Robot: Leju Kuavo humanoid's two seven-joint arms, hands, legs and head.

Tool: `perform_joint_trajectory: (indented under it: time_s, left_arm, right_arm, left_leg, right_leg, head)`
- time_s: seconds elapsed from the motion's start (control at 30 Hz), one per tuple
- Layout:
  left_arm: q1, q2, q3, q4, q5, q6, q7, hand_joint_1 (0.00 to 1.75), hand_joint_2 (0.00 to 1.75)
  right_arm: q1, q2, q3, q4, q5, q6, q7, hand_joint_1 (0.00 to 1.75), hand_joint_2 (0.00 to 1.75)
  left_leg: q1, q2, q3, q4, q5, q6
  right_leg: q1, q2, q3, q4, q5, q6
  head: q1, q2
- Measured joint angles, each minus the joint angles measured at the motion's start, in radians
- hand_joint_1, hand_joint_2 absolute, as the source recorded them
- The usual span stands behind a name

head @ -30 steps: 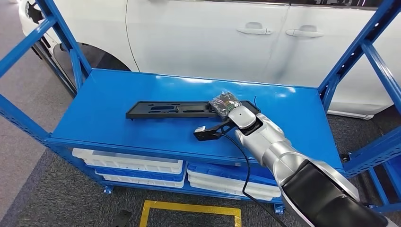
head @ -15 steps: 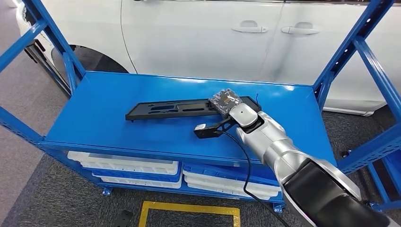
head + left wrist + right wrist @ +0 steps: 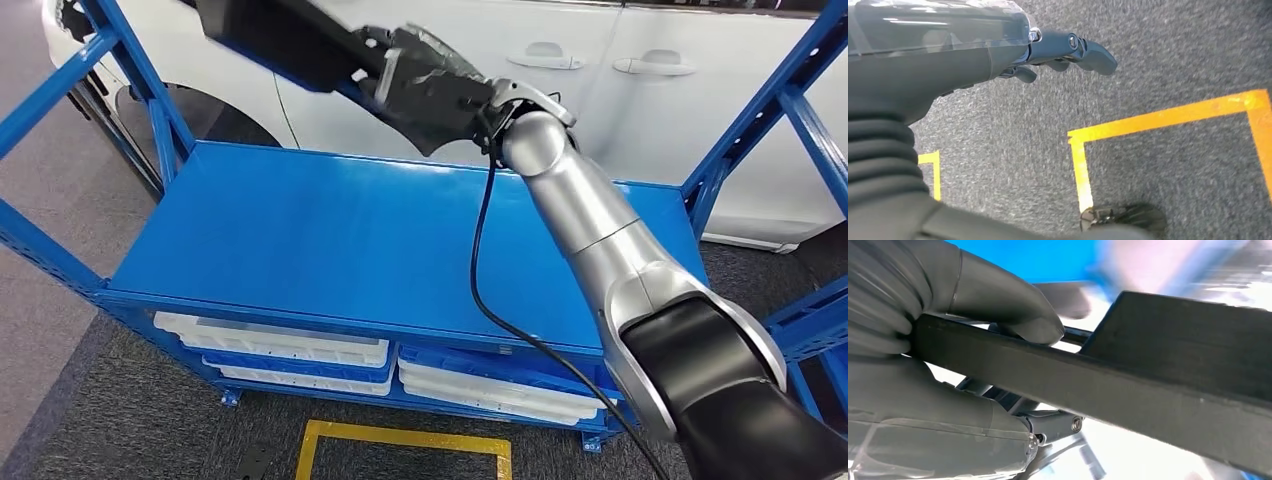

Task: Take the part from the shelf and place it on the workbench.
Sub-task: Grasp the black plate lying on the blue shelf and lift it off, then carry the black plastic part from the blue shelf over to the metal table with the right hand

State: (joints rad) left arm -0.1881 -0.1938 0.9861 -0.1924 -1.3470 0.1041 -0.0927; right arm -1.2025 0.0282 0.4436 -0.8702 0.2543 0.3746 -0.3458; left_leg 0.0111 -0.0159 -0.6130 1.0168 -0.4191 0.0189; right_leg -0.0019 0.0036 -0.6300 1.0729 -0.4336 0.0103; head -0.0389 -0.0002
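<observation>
The right hand (image 3: 432, 85) is gripping the long black part (image 3: 285, 45), thumb (image 3: 1013, 305) clamped over its edge. The part's long axis is pointing toward 10 o'clock, raised well above the blue shelf (image 3: 330, 240). The left hand (image 3: 1058, 52) is hanging over grey floor (image 3: 1173, 55), fingers loosely curled, holding nothing.

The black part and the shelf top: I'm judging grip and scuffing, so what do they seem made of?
Black part: likely moulded plastic, going by its matte, dull black flat edge in the right hand.
Shelf top: probably painted sheet metal; smooth glossy blue with soft reflections.

White car (image 3: 420, 90) behind; white trays (image 3: 270, 345) below; yellow floor tape (image 3: 1158, 117).
</observation>
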Motion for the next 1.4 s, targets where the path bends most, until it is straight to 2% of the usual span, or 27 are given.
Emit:
perform_joint_trajectory:
  time_s: [0.03, 0.1, 0.17, 0.23, 0.3, 0.33, 0.37, 0.4, 0.47, 0.5, 0.53, 0.57, 0.67, 0.73, 0.8, 0.83, 0.87, 0.9, 0.93, 1.0, 1.07, 1.1, 1.2, 1.27, 1.33, 1.37, 1.4]
  left_arm:
    - [-0.001, 0.0, 0.0, 0.0, 0.002, 0.005, -0.002, 0.0, 1.75]
    - [-0.003, 0.0, 0.001, 0.0, 0.007, 0.01, -0.006, 0.0, 1.75]
    - [-0.005, 0.0, 0.002, 0.0, 0.014, 0.012, -0.008, 0.0, 1.75]
    - [-0.008, 0.001, 0.005, 0.0, 0.022, 0.017, -0.013, 0.0, 1.75]
    - [-0.009, 0.002, 0.009, 0.0, 0.03, 0.035, -0.022, 0.0, 1.75]
    - [-0.009, 0.002, 0.012, 0.0, 0.033, 0.049, -0.029, 0.0, 1.75]
    - [-0.009, 0.002, 0.015, 0.0, 0.037, 0.067, -0.036, 0.0, 1.75]
    - [-0.008, 0.002, 0.019, 0.0, 0.041, 0.085, -0.041, 0.0, 1.75]
    - [-0.008, 0.002, 0.024, 0.0, 0.047, 0.119, -0.047, 0.0, 1.75]
    - [-0.009, 0.002, 0.026, 0.0, 0.049, 0.132, -0.047, 0.0, 1.75]
    - [-0.008, 0.001, 0.027, 0.001, 0.049, 0.143, -0.047, 0.0, 1.75]
    - [-0.008, 0.001, 0.027, 0.001, 0.049, 0.154, -0.047, 0.0, 1.75]
    - [-0.008, 0.0, 0.028, 0.001, 0.044, 0.194, -0.045, 0.0, 1.75]
    - [-0.009, 0.0, 0.029, 0.001, 0.039, 0.221, -0.043, 0.0, 1.75]
    - [-0.009, 0.0, 0.029, 0.001, 0.037, 0.237, -0.043, 0.0, 1.75]
    - [-0.009, 0.0, 0.029, 0.001, 0.04, 0.239, -0.045, 0.0, 1.75]
    - [-0.009, 0.0, 0.029, 0.001, 0.043, 0.238, -0.047, 0.0, 1.75]
    - [-0.009, 0.0, 0.029, 0.001, 0.046, 0.23, -0.051, 0.0, 1.75]
    - [-0.01, 0.0, 0.029, 0.001, 0.046, 0.218, -0.056, 0.0, 1.75]
    - [-0.012, -0.001, 0.029, 0.001, 0.042, 0.185, -0.066, 0.0, 1.75]
    - [-0.014, -0.001, 0.028, 0.001, 0.037, 0.16, -0.078, 0.0, 1.75]
    - [-0.015, -0.002, 0.027, 0.001, 0.036, 0.151, -0.084, 0.0, 1.75]
    - [-0.016, -0.002, 0.026, 0.001, 0.034, 0.132, -0.101, 0.0, 1.75]
    - [-0.016, -0.002, 0.024, 0.001, 0.031, 0.124, -0.109, 0.0, 1.75]
    - [-0.014, -0.002, 0.022, 0.001, 0.035, 0.117, -0.113, 0.0, 1.75]
    - [-0.012, -0.001, 0.022, 0.001, 0.039, 0.112, -0.114, 0.0, 1.75]
    - [-0.009, -0.001, 0.023, 0.001, 0.043, 0.108, -0.114, 0.0, 1.75]
  right_arm:
    - [-0.001, -0.001, -0.016, -0.025, -0.073, 0.022, 0.011, 1.75, 1.75]
    - [-0.002, -0.004, -0.041, -0.063, -0.199, 0.059, 0.033, 1.75, 1.75]
    - [-0.005, -0.009, -0.058, -0.092, -0.322, 0.093, 0.057, 1.74, 1.75]
    - [-0.01, -0.011, -0.066, -0.113, -0.446, 0.119, 0.08, 1.74, 1.75]
    - [-0.011, -0.012, -0.066, -0.129, -0.554, 0.13, 0.101, 1.75, 1.75]
    - [-0.005, -0.014, -0.064, -0.138, -0.597, 0.132, 0.108, 1.75, 1.75]
    - [0.005, -0.019, -0.061, -0.15, -0.632, 0.133, 0.112, 1.75, 1.75]
    - [0.021, -0.026, -0.057, -0.166, -0.66, 0.137, 0.112, 1.75, 1.75]
    - [0.067, -0.048, -0.043, -0.205, -0.698, 0.149, 0.101, 1.75, 1.75]
    - [0.092, -0.062, -0.035, -0.225, -0.707, 0.156, 0.093, 1.75, 1.75]
    - [0.12, -0.076, -0.027, -0.246, -0.71, 0.16, 0.084, 1.75, 1.75]
    - [0.149, -0.091, -0.02, -0.266, -0.71, 0.163, 0.074, 1.75, 1.75]
    - [0.245, -0.146, 0.0, -0.33, -0.693, 0.165, 0.036, 1.75, 1.75]
    - [0.314, -0.192, 0.012, -0.377, -0.671, 0.166, 0.006, 1.75, 1.75]
    - [0.386, -0.235, 0.023, -0.416, -0.648, 0.166, -0.019, 1.75, 1.75]
    - [0.424, -0.254, 0.029, -0.432, -0.637, 0.165, -0.029, 1.75, 1.75]
    - [0.461, -0.272, 0.035, -0.446, -0.627, 0.164, -0.036, 1.75, 1.75]
    - [0.498, -0.289, 0.041, -0.461, -0.617, 0.162, -0.045, 1.75, 1.75]
    - [0.532, -0.306, 0.046, -0.479, -0.607, 0.16, -0.055, 1.75, 1.75]
    - [0.588, -0.33, 0.053, -0.516, -0.587, 0.156, -0.079, 1.75, 1.75]
    - [0.646, -0.346, 0.057, -0.559, -0.567, 0.152, -0.105, 1.75, 1.75]
    - [0.678, -0.352, 0.059, -0.58, -0.556, 0.151, -0.117, 1.75, 1.75]
    - [0.756, -0.366, 0.07, -0.634, -0.534, 0.154, -0.142, 1.75, 1.75]
    - [0.792, -0.37, 0.075, -0.66, -0.529, 0.158, -0.153, 1.75, 1.75]
    - [0.831, -0.371, 0.08, -0.681, -0.528, 0.16, -0.162, 1.75, 1.75]
    - [0.853, -0.371, 0.083, -0.693, -0.526, 0.16, -0.166, 1.75, 1.75]
    - [0.876, -0.371, 0.084, -0.706, -0.523, 0.158, -0.17, 1.75, 1.75]
  left_leg:
    - [-0.001, -0.001, -0.001, 0.001, -0.001, -0.004]
    - [-0.002, -0.001, -0.004, 0.0, 0.001, -0.014]
    - [-0.002, 0.002, -0.008, 0.009, -0.009, -0.023]
    - [-0.001, 0.006, -0.039, 0.082, -0.052, -0.032]
    - [0.002, 0.008, -0.099, 0.213, -0.108, -0.04]
    - [0.003, 0.009, -0.123, 0.261, -0.12, -0.042]
    - [0.004, 0.009, -0.133, 0.276, -0.114, -0.044]
    - [0.004, 0.01, -0.122, 0.25, -0.089, -0.045]
    - [0.006, 0.01, -0.058, 0.118, -0.021, -0.043]
    - [0.006, 0.01, -0.028, 0.057, -0.001, -0.04]
    - [0.005, 0.009, -0.01, 0.02, 0.006, -0.036]
    - [0.004, 0.008, -0.004, 0.008, 0.002, -0.03]
    - [0.006, 0.006, -0.003, 0.001, 0.005, -0.011]
    - [0.009, 0.005, 0.0, -0.006, 0.008, 0.001]
    - [0.009, 0.005, 0.001, -0.006, 0.007, 0.007]
    - [0.009, 0.005, 0.001, -0.006, 0.006, 0.008]
    - [0.009, 0.005, 0.001, -0.005, 0.006, 0.008]
    - [0.009, 0.005, 0.001, -0.004, 0.005, 0.008]
    - [0.009, 0.004, 0.001, -0.003, 0.003, 0.007]
    - [0.007, 0.004, 0.002, 0.001, -0.001, 0.001]
    - [0.005, 0.005, 0.002, 0.002, -0.004, -0.008]
    - [0.004, 0.005, 0.003, 0.0, -0.005, -0.014]
    - [0.004, 0.007, 0.002, 0.012, -0.02, -0.028]
    - [0.005, 0.009, -0.036, 0.103, -0.078, -0.035]
    - [0.006, 0.01, -0.095, 0.243, -0.146, -0.04]
    - [0.006, 0.01, -0.11, 0.281, -0.157, -0.041]
    - [0.006, 0.01, -0.106, 0.281, -0.15, -0.041]
  right_leg:
    - [0.003, 0.0, 0.013, -0.035, 0.006, -0.006]
    - [0.007, 0.0, 0.018, -0.055, -0.001, -0.014]
    - [0.001, 0.0, 0.026, -0.067, 0.002, -0.023]
    - [-0.005, -0.001, 0.034, -0.078, 0.006, -0.032]
    - [-0.004, 0.0, 0.036, -0.078, 0.005, -0.036]
    - [-0.003, 0.0, 0.037, -0.077, 0.004, -0.036]
    - [-0.003, 0.0, 0.038, -0.076, 0.003, -0.036]
    - [-0.003, 0.0, 0.04, -0.075, 0.001, -0.034]
    - [-0.003, 0.0, 0.045, -0.07, -0.006, -0.027]
    - [-0.001, 0.0, 0.044, -0.066, -0.009, -0.023]
    - [0.001, 0.0, 0.043, -0.063, -0.011, -0.018]
    - [0.003, 0.0, 0.041, -0.062, -0.012, -0.013]
    - [0.003, -0.002, 0.04, -0.059, -0.018, 0.002]
    - [-0.001, -0.002, 0.01, 0.006, -0.06, 0.014]
    - [-0.005, -0.002, -0.054, 0.137, -0.12, 0.023]
    - [-0.006, -0.002, -0.086, 0.195, -0.138, 0.027]
    - [-0.008, -0.002, -0.103, 0.222, -0.138, 0.028]
    - [-0.01, -0.003, -0.1, 0.208, -0.118, 0.028]
    - [-0.011, -0.003, -0.078, 0.156, -0.083, 0.027]
    - [-0.009, -0.004, -0.008, 0.009, -0.019, 0.019]
    - [-0.003, -0.003, 0.024, -0.06, 0.0, 0.009]
    - [0.0, -0.003, 0.024, -0.062, -0.001, 0.004]
    - [-0.006, -0.003, 0.029, -0.07, 0.003, -0.013]
    - [-0.009, -0.005, 0.032, -0.073, 0.006, -0.023]
    - [-0.007, -0.006, 0.032, -0.072, 0.007, -0.029]
    - [-0.006, -0.006, 0.031, -0.071, 0.008, -0.03]
    - [-0.004, -0.006, 0.031, -0.069, 0.008, -0.03]
  head:
    - [0.0, 0.0]
    - [0.0, 0.0]
    - [0.0, 0.0]
    - [0.0, 0.0]
    - [0.0, 0.0]
    - [0.0, 0.0]
    - [0.0, 0.0]
    - [0.0, 0.0]
    - [0.0, 0.0]
    - [0.0, 0.0]
    - [0.0, 0.0]
    - [0.0, 0.0]
    - [0.0, 0.0]
    - [0.0, 0.0]
    - [0.0, 0.0]
    - [0.0, 0.0]
    - [0.0, 0.0]
    - [0.0, 0.0]
    - [0.0, 0.0]
    - [0.0, 0.0]
    - [0.0, 0.0]
    - [0.0, 0.0]
    - [0.0, 0.0]
    - [0.0, 0.0]
    - [0.0, 0.0]
    - [0.0, 0.0]
    - [0.0, 0.0]
